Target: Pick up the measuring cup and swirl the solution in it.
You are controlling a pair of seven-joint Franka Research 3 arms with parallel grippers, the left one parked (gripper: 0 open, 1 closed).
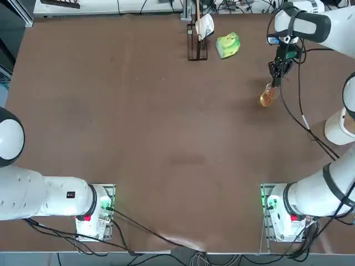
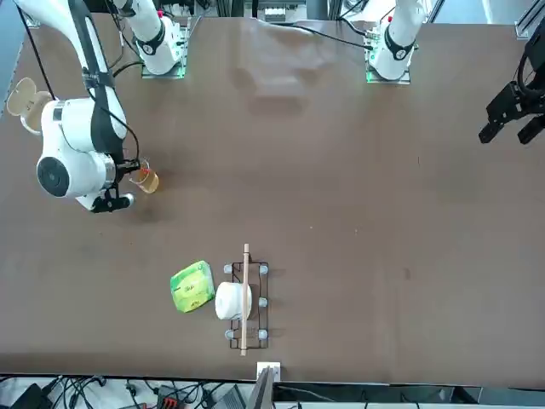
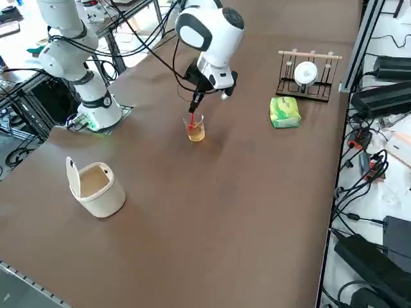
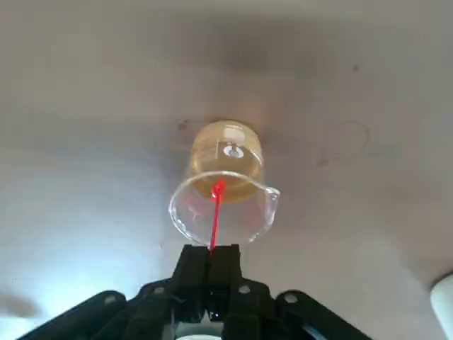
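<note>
Brown table [image 1: 138,138] (matte), cables [image 3: 366,160] along its edge.

No legible text or labels

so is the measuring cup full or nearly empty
Partly filled: the solution sits low in the measuring cup, well under its rim, and the right claw pinches the stirrer in it.

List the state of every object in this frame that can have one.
right gripper: shut on a thin red stirrer, above the cup's rim
measuring cup: upright on the table, not gripped
solution: orange, sitting low in the cup
white cup: upright, lid flipped open
green packet: lying flat
</note>
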